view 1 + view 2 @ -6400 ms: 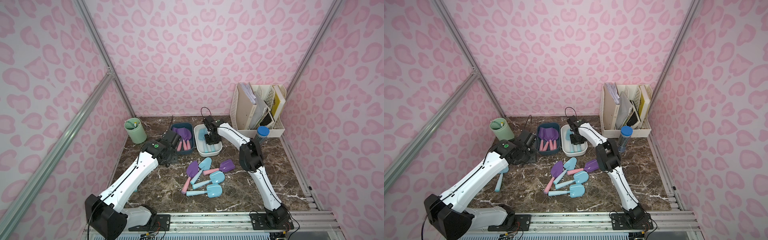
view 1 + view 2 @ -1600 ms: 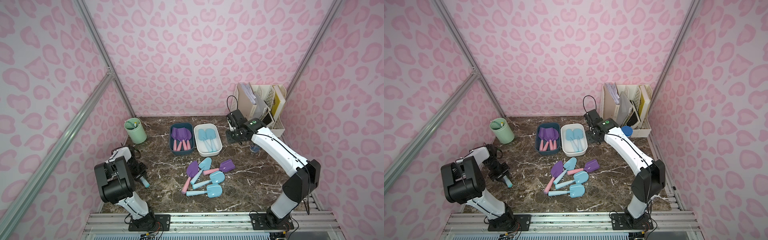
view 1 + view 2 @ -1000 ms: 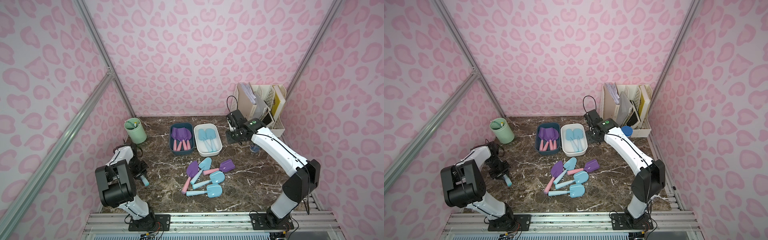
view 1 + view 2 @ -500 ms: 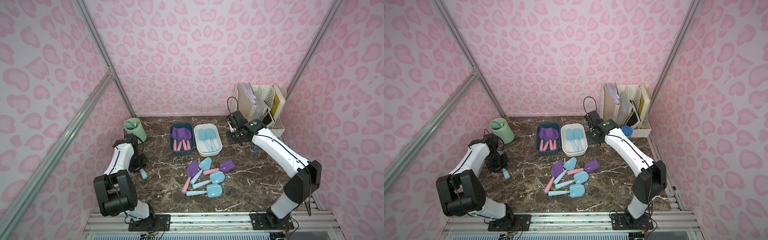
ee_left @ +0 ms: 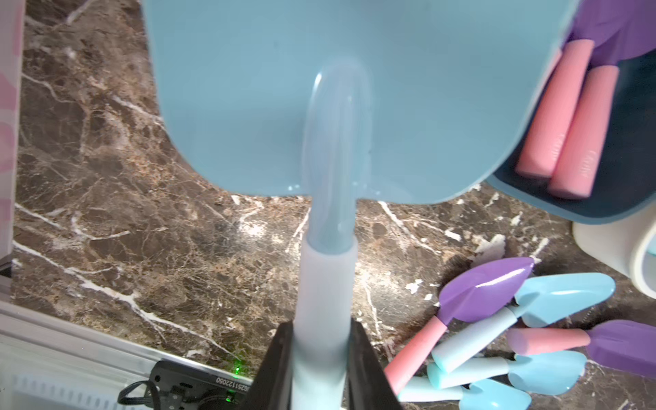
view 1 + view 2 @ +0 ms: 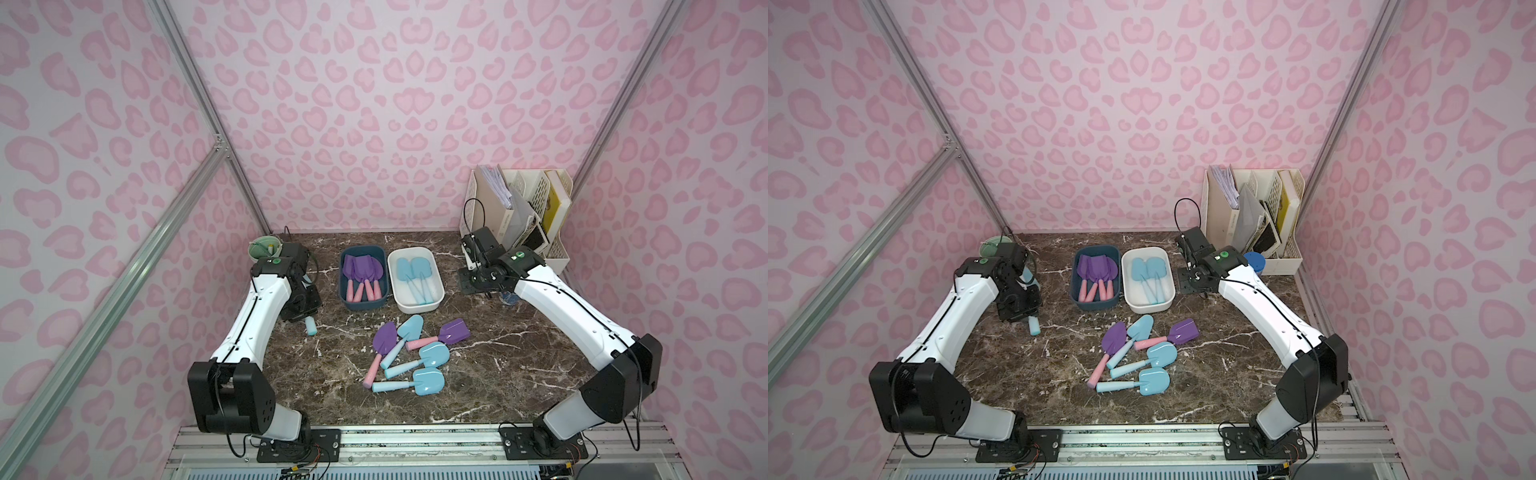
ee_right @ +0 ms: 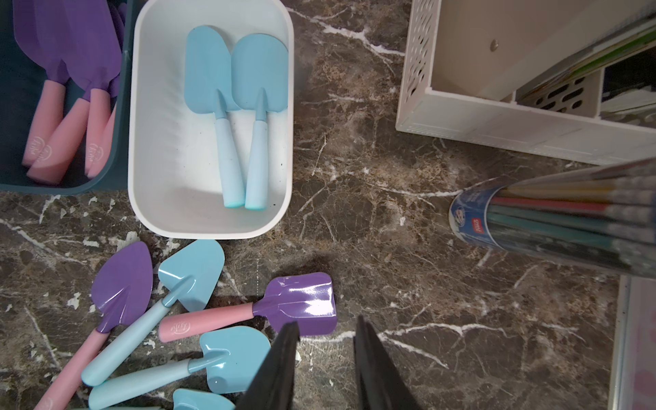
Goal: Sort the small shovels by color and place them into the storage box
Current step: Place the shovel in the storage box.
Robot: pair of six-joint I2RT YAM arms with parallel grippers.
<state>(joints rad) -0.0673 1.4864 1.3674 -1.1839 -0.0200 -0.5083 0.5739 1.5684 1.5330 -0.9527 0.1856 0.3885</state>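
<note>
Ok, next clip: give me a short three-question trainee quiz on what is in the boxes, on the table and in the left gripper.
1. True or false: the white box holds two light blue shovels.
2. What is the left gripper clamped on? A) a purple shovel B) the handle of a light blue shovel C) nothing
3. Fill in: ___ purple-bladed shovels lie loose on the table.
Key: 1 true; 2 B; 3 two.
</note>
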